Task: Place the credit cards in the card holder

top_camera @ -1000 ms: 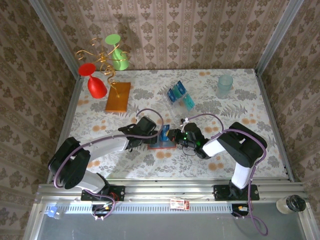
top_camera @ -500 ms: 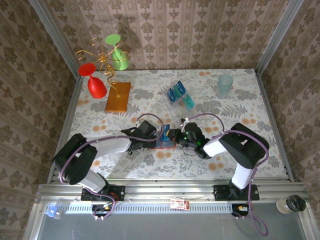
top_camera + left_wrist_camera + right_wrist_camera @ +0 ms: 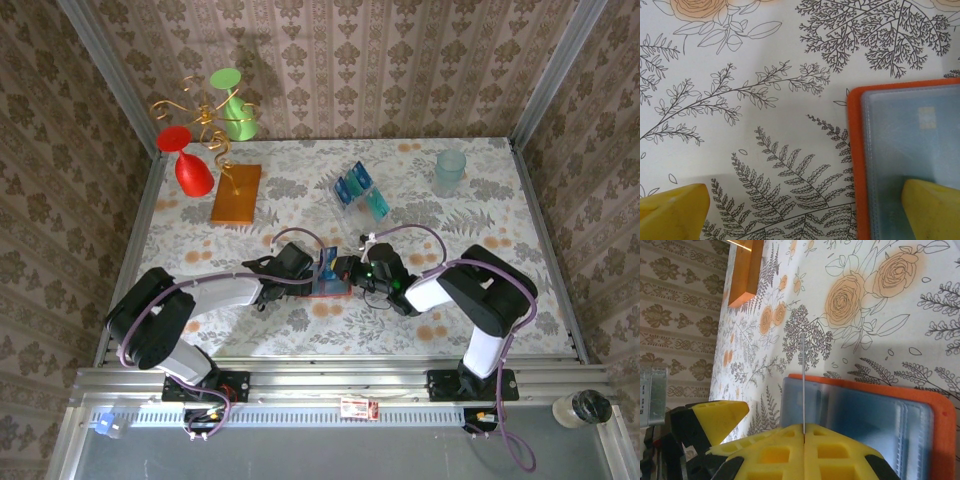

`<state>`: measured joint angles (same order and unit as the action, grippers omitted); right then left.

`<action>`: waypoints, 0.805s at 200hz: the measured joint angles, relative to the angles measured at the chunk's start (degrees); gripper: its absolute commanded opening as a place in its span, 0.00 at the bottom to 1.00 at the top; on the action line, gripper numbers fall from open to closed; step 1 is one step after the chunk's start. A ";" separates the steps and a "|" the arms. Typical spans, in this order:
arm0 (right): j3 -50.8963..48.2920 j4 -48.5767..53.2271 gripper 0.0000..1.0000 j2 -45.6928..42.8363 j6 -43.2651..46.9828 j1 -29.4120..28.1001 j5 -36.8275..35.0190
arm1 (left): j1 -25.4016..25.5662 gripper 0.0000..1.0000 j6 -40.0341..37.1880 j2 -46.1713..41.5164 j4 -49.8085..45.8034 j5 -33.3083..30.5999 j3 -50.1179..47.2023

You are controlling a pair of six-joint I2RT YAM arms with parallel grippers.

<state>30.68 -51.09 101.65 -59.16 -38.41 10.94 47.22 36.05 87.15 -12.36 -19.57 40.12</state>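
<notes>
where the two arms meet at the near middle of the table [image 3: 480, 230], we see the card holder [image 3: 322, 290] lying open, grey-blue pockets up. the right gripper [image 3: 804, 432] is clamped on a credit card [image 3: 803, 380], held edge-on over those pockets; whether its lower edge touches them we cannot quite tell. the left gripper [image 3: 805, 210] is spread wide, one finger [image 3: 932, 210] over a pocket, the other over bare table. more cards [image 3: 355, 186] stand further back.

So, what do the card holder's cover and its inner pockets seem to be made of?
Card holder cover: orange and matte, probably faux leather or soft plastic; the rim looks smooth. Pockets: translucent grey-blue film, likely vinyl, slightly glossy; a seam follows the border and a pale patch shows through.
</notes>
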 measured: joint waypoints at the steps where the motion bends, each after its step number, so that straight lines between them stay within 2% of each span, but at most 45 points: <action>1: 0.04 -0.04 0.00 0.04 0.00 0.00 0.00 | 0.00 1.00 0.00 0.00 0.00 0.02 0.00; 161: -0.57 -2.97 0.00 2.73 -0.26 -1.44 -0.02 | 0.00 1.00 0.17 0.00 0.02 0.02 0.00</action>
<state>30.11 -54.06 104.38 -59.42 -39.86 10.92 47.22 36.23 87.15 -12.34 -19.55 40.12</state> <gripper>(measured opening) 0.044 0.999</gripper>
